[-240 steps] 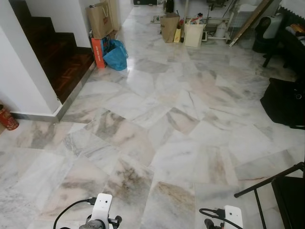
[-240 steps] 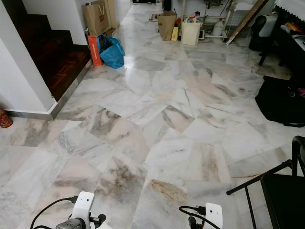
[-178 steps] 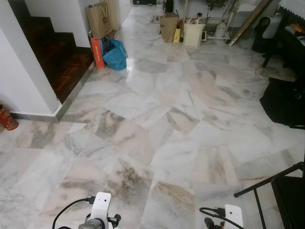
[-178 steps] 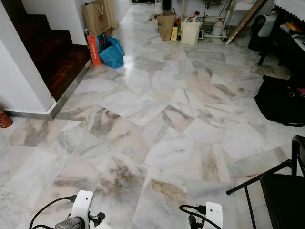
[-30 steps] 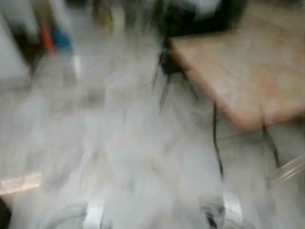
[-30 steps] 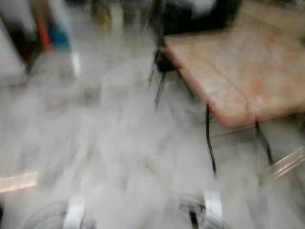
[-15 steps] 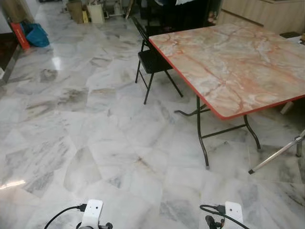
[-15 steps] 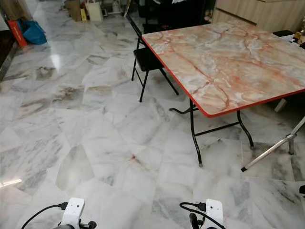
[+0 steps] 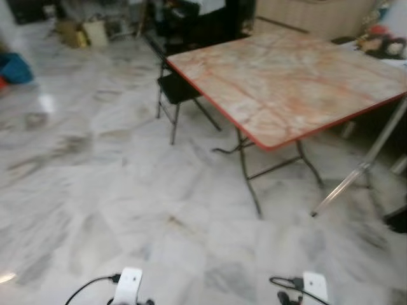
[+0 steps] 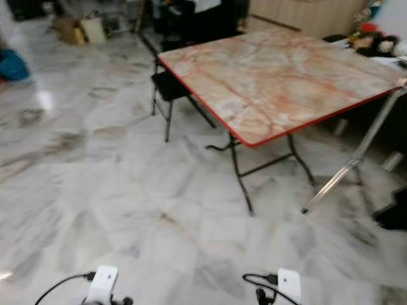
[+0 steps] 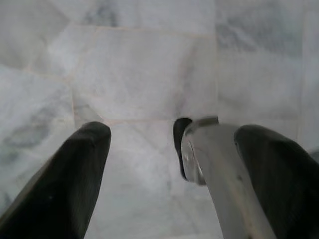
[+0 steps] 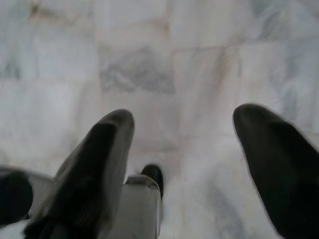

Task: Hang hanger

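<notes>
We are carrying both jaws spread wide and empty: left gripper point(image 11: 169, 164) and right gripper point(image 12: 189, 149) hanging over the marble floor point(image 9: 127, 190). We are facing a folding table point(image 10: 280, 82) and chair point(image 10: 168, 86); we cannot make out any hanger. We are expecting something light, stiff and slippery, best pinched at the neck.

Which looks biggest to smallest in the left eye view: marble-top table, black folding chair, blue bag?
1. marble-top table, by far the largest.
2. black folding chair.
3. blue bag, cut off at the frame edge and farther away, so its true size is unsure.
</notes>
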{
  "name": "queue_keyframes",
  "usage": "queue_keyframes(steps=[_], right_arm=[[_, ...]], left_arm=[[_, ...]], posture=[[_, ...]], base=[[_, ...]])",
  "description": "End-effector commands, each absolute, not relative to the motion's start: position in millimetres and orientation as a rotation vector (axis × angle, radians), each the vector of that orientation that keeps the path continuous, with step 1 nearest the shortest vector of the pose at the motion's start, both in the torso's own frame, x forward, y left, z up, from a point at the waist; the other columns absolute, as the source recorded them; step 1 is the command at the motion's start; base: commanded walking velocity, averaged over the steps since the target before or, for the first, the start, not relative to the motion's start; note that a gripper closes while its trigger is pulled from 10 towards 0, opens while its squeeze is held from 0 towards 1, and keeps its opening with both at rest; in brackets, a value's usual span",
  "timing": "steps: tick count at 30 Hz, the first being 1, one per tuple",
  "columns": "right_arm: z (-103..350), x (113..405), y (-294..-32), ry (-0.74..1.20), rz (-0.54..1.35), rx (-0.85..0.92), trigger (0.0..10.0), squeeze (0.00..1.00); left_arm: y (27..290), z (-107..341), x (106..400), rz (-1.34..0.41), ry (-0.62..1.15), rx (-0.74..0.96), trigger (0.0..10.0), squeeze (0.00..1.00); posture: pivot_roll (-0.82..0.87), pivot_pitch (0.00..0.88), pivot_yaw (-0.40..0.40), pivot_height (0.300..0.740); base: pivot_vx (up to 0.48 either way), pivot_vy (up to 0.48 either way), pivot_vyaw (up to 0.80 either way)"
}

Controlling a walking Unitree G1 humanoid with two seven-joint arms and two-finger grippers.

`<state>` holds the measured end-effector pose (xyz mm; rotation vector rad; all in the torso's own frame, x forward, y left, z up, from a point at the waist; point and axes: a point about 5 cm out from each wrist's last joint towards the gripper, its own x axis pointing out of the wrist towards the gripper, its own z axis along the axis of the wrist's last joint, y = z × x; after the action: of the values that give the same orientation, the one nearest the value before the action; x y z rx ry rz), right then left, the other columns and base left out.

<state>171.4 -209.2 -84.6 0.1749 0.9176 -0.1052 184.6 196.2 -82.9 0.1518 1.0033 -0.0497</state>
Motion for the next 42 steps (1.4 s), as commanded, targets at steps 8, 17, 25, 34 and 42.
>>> queue_keyframes(steps=[8,17,25,34,42], right_arm=[[-86.8,165.0,-212.8,0.935,-0.118,0.170,10.0,0.00],[-87.1,163.8,-213.5,0.937,-0.118,0.164,10.0,0.00],[-87.1,163.9,-213.5,0.937,-0.117,0.163,10.0,0.00],[-87.0,164.2,-213.4,0.936,-0.121,0.166,10.0,0.00],[-86.7,164.8,-213.6,0.934,-0.122,0.167,10.0,0.00]], left_arm=[[192.9,-82.4,186.5,-0.057,0.996,0.147,10.0,0.00],[191.9,-82.6,186.3,-0.060,0.994,0.153,10.0,0.00],[191.1,-82.2,187.4,-0.055,0.991,0.146,10.0,0.00],[190.9,-81.8,188.4,-0.050,0.987,0.137,10.0,0.00],[191.6,-81.0,189.6,-0.047,0.981,0.128,10.0,0.00]], posture=[[0.04,0.000,0.002,0.740],[0.04,0.000,0.002,0.740],[0.04,0.000,0.002,0.740],[0.04,0.000,0.003,0.740],[0.04,0.000,0.004,0.740]], base=[[0.000,-0.067,-0.72],[0.000,0.000,-0.72],[0.000,0.000,-0.72],[0.000,0.000,-0.72],[0.000,0.000,-0.72]])
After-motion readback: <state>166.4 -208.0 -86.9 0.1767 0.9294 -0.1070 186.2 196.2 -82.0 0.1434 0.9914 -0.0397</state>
